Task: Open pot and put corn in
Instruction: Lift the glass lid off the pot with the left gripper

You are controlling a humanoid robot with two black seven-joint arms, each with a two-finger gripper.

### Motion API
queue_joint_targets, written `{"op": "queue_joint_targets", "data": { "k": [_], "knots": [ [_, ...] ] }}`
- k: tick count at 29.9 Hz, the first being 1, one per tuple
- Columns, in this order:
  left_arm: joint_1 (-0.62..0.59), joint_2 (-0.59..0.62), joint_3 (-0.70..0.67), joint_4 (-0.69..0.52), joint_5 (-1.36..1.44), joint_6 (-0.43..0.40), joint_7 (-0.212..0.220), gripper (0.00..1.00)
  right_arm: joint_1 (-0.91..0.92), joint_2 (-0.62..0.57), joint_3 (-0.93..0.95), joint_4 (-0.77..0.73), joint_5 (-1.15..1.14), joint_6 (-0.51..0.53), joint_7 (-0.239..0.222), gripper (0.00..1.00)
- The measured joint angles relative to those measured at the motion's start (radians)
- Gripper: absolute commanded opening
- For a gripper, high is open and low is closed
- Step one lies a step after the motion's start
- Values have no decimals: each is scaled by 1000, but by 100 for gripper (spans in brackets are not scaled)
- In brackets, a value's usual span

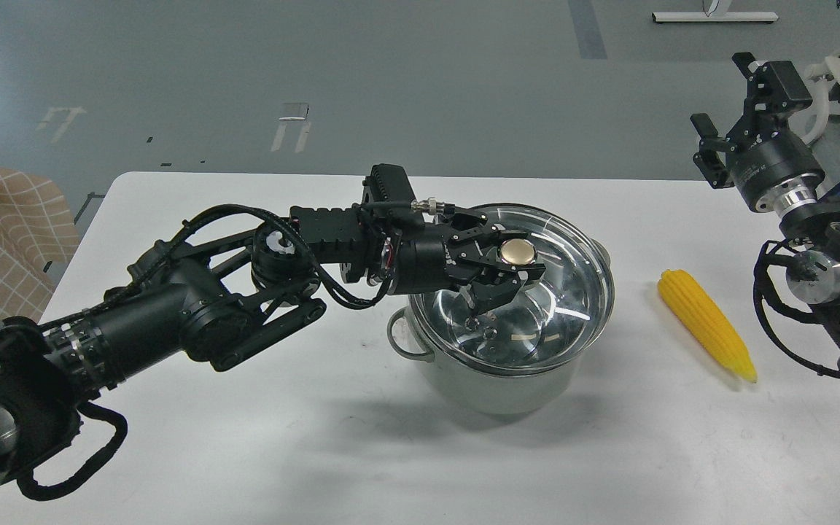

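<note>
My left gripper [511,255] has its fingers closed around the brass knob [518,252] of the glass lid [558,292], which sits on the pot [507,386] at the tabletop's [245,437] centre. The corn [706,323] lies at the pot's 3 o'clock, apart. My right gripper [726,109] hangs open, holding nothing. I can read no writing anywhere.

No writing, brand, number or sign can be read anywhere here. The right arm's silver-and-black wrist housing [776,166], at the far right, bears a small pale mark that is too tiny to make out. Pale painted marks on the grey floor [290,128] beyond the table's far edge are shapes only and spell nothing legible.
</note>
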Motion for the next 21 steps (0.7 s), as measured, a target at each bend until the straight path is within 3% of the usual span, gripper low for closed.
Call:
{"op": "queue_joint_targets", "data": {
  "k": [5,12,16,21],
  "knots": [
    [-46,81,-33,-70,0,-7,0,0,-1,0,0,5,0,-1,0,98],
    [-88,363,-39,-135,-51,6,0,0,-2,-6,1,7,0,-1,0,98],
    [-30,541,-23,-146,-150,72,1,0,-2,-7,1,6,0,0,0,98],
    [135,661,-20,-138,-178,184,1,0,-3,-8,2,6,0,0,0,99]
  ]
}}
